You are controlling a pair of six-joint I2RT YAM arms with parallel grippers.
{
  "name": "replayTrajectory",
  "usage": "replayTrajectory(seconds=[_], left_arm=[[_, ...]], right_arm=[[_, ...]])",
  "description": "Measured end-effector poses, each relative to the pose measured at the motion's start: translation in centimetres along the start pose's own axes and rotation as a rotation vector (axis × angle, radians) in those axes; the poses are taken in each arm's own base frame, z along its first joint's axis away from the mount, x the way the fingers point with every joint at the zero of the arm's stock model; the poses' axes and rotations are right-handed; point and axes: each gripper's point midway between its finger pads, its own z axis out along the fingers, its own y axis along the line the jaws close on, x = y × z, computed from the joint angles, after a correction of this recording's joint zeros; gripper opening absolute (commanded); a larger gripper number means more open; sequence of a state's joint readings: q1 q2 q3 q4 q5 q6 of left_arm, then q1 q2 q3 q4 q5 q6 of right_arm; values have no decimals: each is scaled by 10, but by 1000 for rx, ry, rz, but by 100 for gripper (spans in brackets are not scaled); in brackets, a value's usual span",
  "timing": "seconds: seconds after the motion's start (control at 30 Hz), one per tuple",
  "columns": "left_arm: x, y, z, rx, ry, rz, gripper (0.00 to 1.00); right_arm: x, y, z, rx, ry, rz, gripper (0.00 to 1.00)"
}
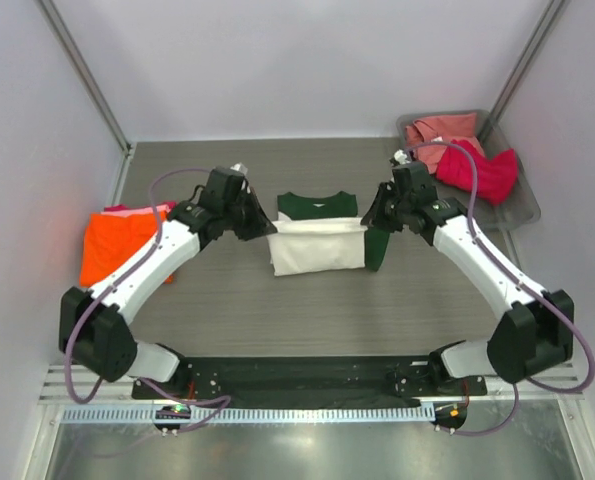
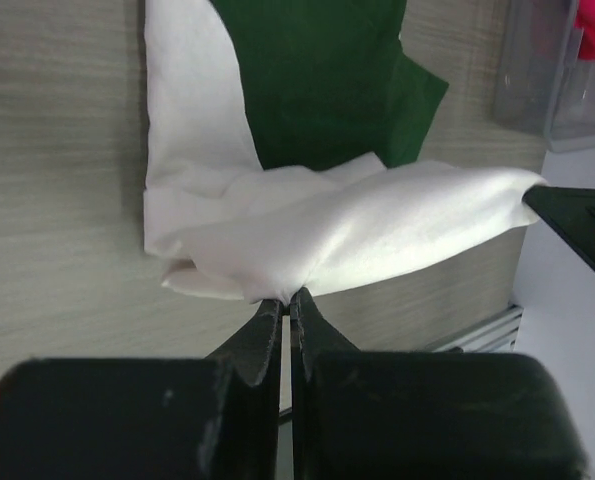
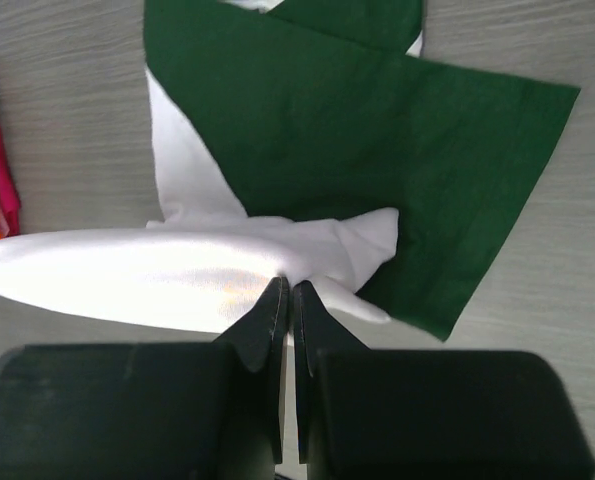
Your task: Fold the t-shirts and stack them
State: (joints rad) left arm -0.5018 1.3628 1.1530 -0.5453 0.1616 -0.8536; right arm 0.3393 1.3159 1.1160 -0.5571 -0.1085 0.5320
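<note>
A cream t-shirt with dark green sleeves lies mid-table, its lower part lifted and stretched between both grippers. My left gripper is shut on the cream hem at the shirt's left side. My right gripper is shut on the cream hem at the right side. The green sleeves lie flat underneath. An orange t-shirt over a pink one lies folded at the left. Salmon and crimson t-shirts lie in a tray at the back right.
The grey tray holding the crumpled shirts stands at the back right corner. White walls close the table on three sides. The arm bases sit on a black plate at the near edge.
</note>
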Motion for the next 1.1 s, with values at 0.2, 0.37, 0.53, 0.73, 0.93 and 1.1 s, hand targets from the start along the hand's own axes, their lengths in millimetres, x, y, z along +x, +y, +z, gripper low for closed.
replayTrajectory(seconds=[0.2,0.37,0.53,0.73,0.93,1.1], left_arm=[[-36,5,38,-47,20,-16,0],[-65,9,74,-64,38,-39,0],[-89,15,113,-71,57,-68,0],[-113,22,154,-81,64,-88,0],[-139,35,189,-85,46,-96,65],[-145,55,193,-126,20,-84,87]], right_arm=[[-19,-11,41,73,27,14,1],[-42,-16,74,105,31,27,1],[-69,-27,112,130,31,50,1],[-89,-46,159,148,48,80,1],[-105,-57,204,132,51,95,72],[-105,-62,209,126,18,82,80]])
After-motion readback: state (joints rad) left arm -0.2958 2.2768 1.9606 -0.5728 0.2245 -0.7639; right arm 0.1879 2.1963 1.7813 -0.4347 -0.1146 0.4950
